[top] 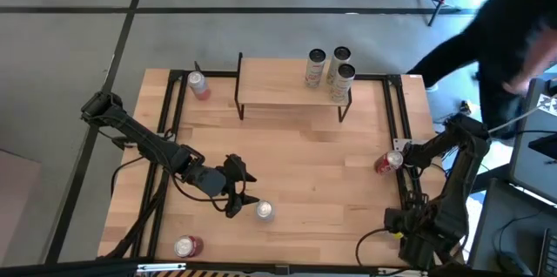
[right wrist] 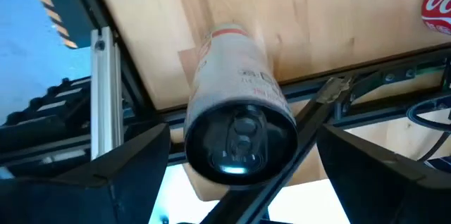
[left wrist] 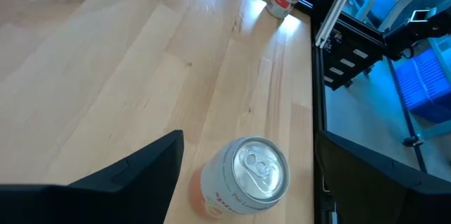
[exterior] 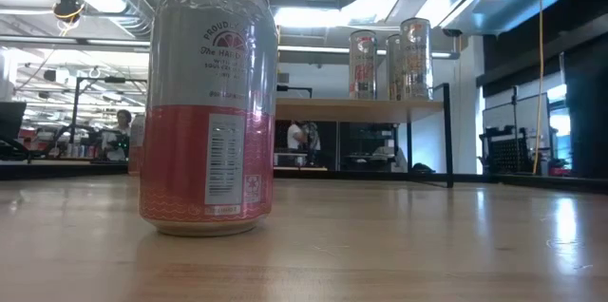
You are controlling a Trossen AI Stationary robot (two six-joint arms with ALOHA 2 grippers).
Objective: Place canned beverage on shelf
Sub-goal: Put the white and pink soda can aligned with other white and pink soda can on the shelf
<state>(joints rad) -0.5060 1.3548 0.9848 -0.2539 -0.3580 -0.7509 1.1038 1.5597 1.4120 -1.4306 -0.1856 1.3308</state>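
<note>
A silver-and-red can (top: 265,211) stands upright near the table's front edge, large in the low view (exterior: 207,103). My left gripper (top: 243,189) hovers open just left of it, and its fingers (left wrist: 141,175) stand apart well above the table without touching the can (left wrist: 246,175). At the table's right edge my right gripper (top: 400,157) points down, open, astride a tall white can with a red band (right wrist: 236,104) that stands on its base. The shelf (top: 291,81) stands at the far middle with three cans (top: 329,68) on its right end.
A pink can (top: 198,85) stands at the far left and another can (top: 187,246) at the front left. A red can (top: 383,165) sits beside my right gripper. Black frame rails (top: 396,111) run along the table's sides. A person (top: 496,42) moves beyond the far right corner.
</note>
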